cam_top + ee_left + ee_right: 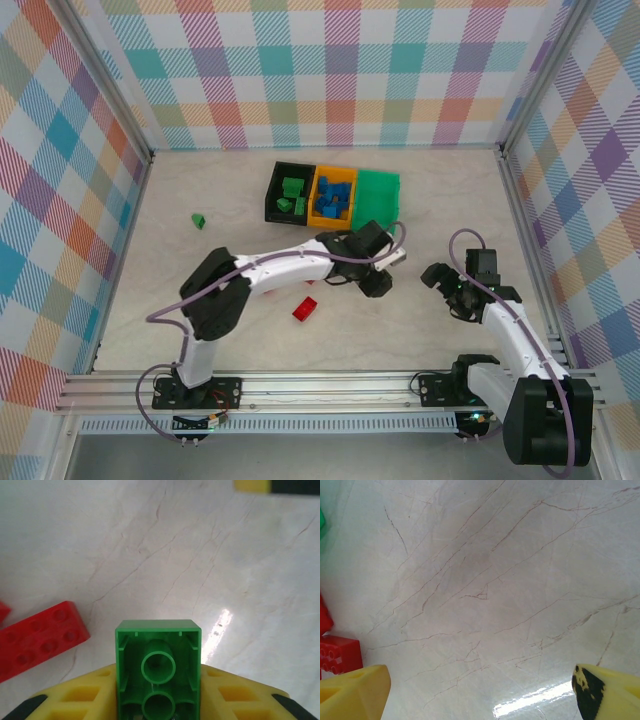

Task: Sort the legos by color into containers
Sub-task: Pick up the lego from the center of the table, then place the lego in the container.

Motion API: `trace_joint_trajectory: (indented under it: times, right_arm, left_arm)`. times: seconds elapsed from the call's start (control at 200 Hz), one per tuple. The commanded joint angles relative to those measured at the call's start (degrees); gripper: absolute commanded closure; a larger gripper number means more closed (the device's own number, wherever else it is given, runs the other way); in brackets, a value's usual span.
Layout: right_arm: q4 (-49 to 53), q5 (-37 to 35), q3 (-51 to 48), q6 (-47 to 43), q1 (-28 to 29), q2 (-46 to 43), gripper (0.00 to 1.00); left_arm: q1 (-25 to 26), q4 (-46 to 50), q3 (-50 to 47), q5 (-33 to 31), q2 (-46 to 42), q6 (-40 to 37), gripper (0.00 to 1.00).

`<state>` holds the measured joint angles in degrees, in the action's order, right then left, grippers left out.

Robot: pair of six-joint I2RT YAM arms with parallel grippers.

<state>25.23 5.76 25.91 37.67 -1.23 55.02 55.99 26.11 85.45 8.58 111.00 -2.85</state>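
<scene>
Left end effector (377, 282) sits low over the tabletop (250, 240), just in front of the bins, and it is closed on a green brick (158, 670). From the left wrist view the brick is pinched across its two opposite side walls between the yellow fingers (75, 697), with the hollow underside and its round tubes facing the camera.

Right end effector (480, 695) stands wide open with nothing between the fingers, only bare marbled surface below.

Where the rest lies:
- a red brick (40, 640) flat on the tabletop just left of the held one
- a loose green brick (199, 220) well off to the left
- the black bin (272, 195) has green bricks in it, and the orange bin (318, 180) has blue ones
- I can make out nothing inside the green bin (380, 185)

Handling, as I judge it:
- The brick is small, very light, rigid hard plastic and not fragile
- Its walls are smooth and glossy, so it could slip or swivel if caught at one end or on a corner
- Best hold is square across the flat sides at mid-length, clear of the studs, much like the present pinch
- Light pressure should do
- It will likely bounce if dropped from height, so release low inside the black bin, where the other greens sit
</scene>
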Motion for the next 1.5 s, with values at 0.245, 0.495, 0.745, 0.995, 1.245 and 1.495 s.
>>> trace_joint_trajectory:
  times: [0.245,0.495,0.745,0.995,1.245,1.495]
  right_arm:
    - [-1.11,1.89,-0.86,-1.49,-0.46,-1.56,0.06]
    - [-1.33,2.05,-1.39,-1.69,-0.48,-2.89,0.06]
    - [-1.42,2.58,-1.53,-2.04,-0.5,-3.4,0.06]
    - [-1.41,2.7,-1.65,-2.15,-0.44,-3.9,0.06]
    - [-1.26,2.77,-1.74,-2.17,-0.44,-4.22,0.06]
    - [-1.56,2.68,-1.65,-2.07,-0.44,-3.83,0.06]
  left_arm:
    - [-10.67,-5.21,-9.46,0.33,-12.71,6.01,0.63]
    - [-21.59,-4.13,-10.78,0.06,-14.55,8.14,0.63]
    - [-30.89,-0.05,-3.9,1.82,-9.78,12.91,0.63]
    - [-40.94,0.05,3.48,12.18,-1.16,21.61,0.57]
    - [-42.85,2.09,11.85,13.98,6.46,23.59,0.5]
    - [-42.88,1.92,6.39,8.34,0.02,20.95,0.34]
